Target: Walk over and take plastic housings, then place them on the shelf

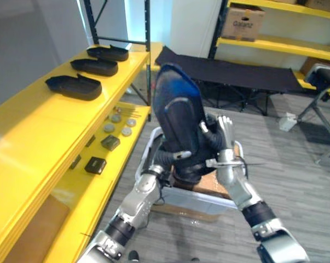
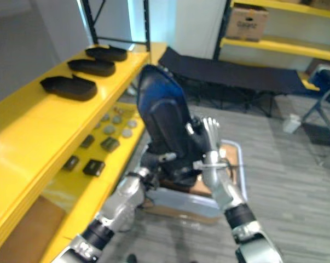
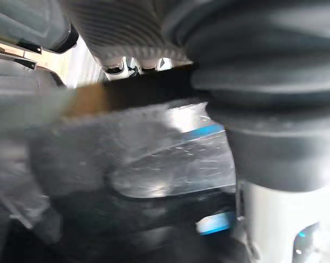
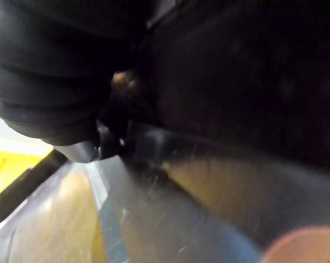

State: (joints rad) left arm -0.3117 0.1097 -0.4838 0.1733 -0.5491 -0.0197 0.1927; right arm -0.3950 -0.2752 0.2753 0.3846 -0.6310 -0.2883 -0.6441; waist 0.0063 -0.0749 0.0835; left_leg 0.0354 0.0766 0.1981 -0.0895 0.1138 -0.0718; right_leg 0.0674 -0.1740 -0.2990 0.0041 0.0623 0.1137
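A large black plastic housing [image 1: 178, 123] with a blue sheen at its top stands on end, lifted between my two hands above a clear bin [image 1: 208, 201]. My right hand [image 1: 225, 137] lies flat against the housing's right side, fingers straight and pointing up. My left hand [image 1: 166, 157] is at the housing's lower left side, where its dark ribbed cover and silver-tipped thumb show. Three more black housings [image 1: 74, 86] lie in a row on the top of the yellow shelf [image 1: 39, 137] at the left.
The shelf's lower level holds small black boxes [image 1: 96, 165] and several round discs [image 1: 121, 123]. Behind the bin stands a black folding cot [image 1: 230, 74]. A cardboard box [image 1: 243, 23] sits on a far yellow rack, and a chair [image 1: 323, 93] stands at the right.
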